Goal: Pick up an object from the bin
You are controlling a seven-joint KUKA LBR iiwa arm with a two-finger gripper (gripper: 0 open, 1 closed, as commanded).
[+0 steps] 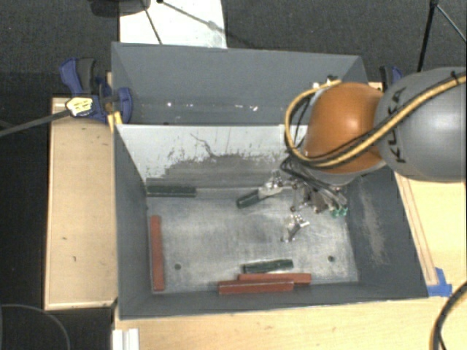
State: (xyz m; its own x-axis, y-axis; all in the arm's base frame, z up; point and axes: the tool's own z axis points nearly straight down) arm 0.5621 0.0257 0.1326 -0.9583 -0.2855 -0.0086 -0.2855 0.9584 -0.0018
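My gripper hangs below the arm's orange cover, right of the middle of the bin, and it is open. One metal fingertip points left and the other points down toward the floor. A short dark green block lies tilted just left of the upper fingertip, touching or nearly touching it. Nothing is between the fingers. A dark green stick lies on the floor below the gripper, with two red-brown sticks side by side just in front of it.
Another dark green stick lies along the back wall at the left. A red-brown stick lies lengthwise along the left wall. The arm and its cables cover the bin's right back corner.
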